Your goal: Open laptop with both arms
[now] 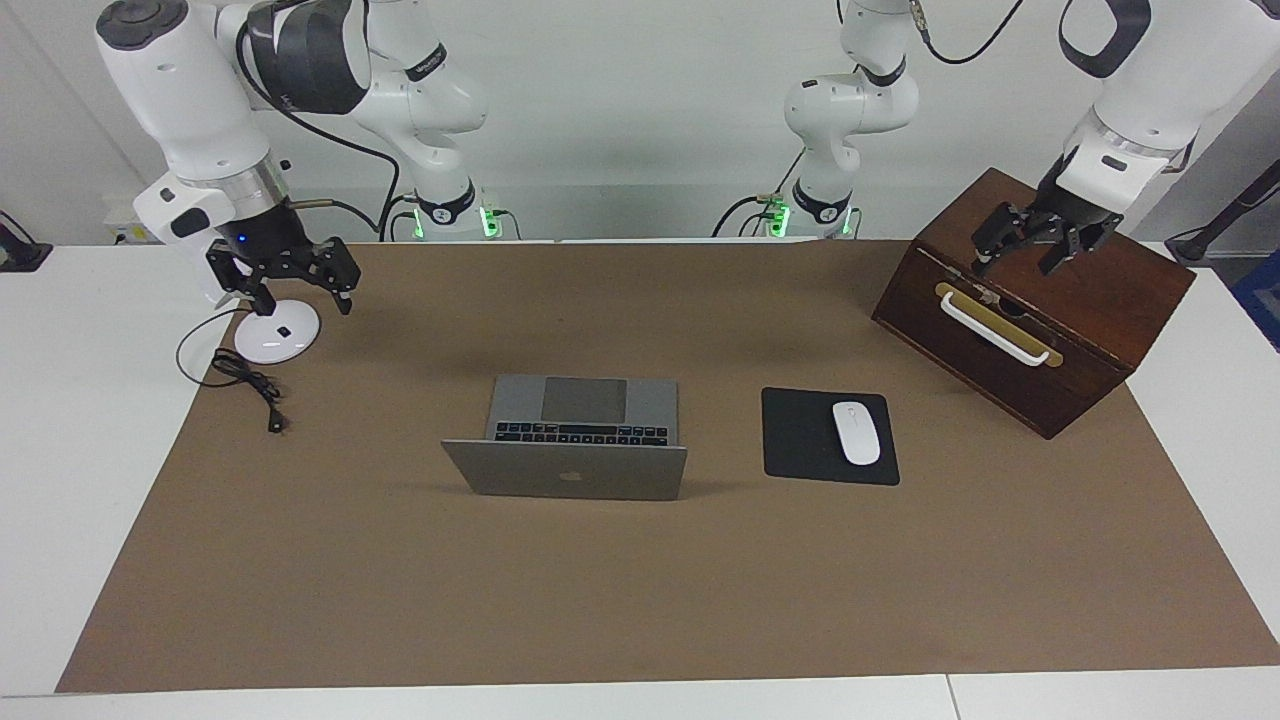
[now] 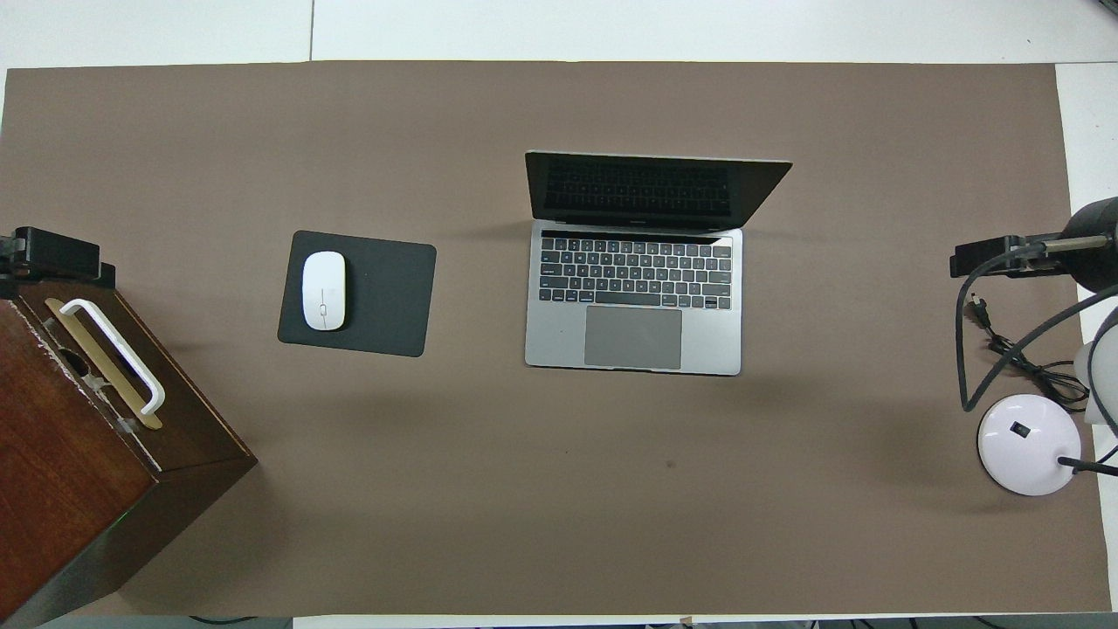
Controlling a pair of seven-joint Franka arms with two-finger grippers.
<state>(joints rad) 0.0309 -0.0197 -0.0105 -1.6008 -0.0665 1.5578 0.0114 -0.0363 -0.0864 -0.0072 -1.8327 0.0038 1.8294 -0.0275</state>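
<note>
The laptop (image 1: 580, 412) (image 2: 633, 297) stands open in the middle of the brown mat, its lid upright, its dark screen facing the robots and its keys and trackpad bare. Neither gripper touches it. My left gripper (image 1: 1015, 262) (image 2: 57, 255) hangs open and empty over the top of the wooden box at the left arm's end. At the right arm's end my right gripper (image 1: 300, 300) (image 2: 996, 259) hangs open and empty over the mat, beyond the white lamp base.
A dark wooden box (image 1: 1090, 300) (image 2: 79, 472) with a white handle stands at the left arm's end. A white mouse (image 1: 856, 432) lies on a black pad (image 1: 800, 440) beside the laptop. A white lamp base (image 1: 275, 340) and its black cable (image 1: 250, 385) lie at the right arm's end.
</note>
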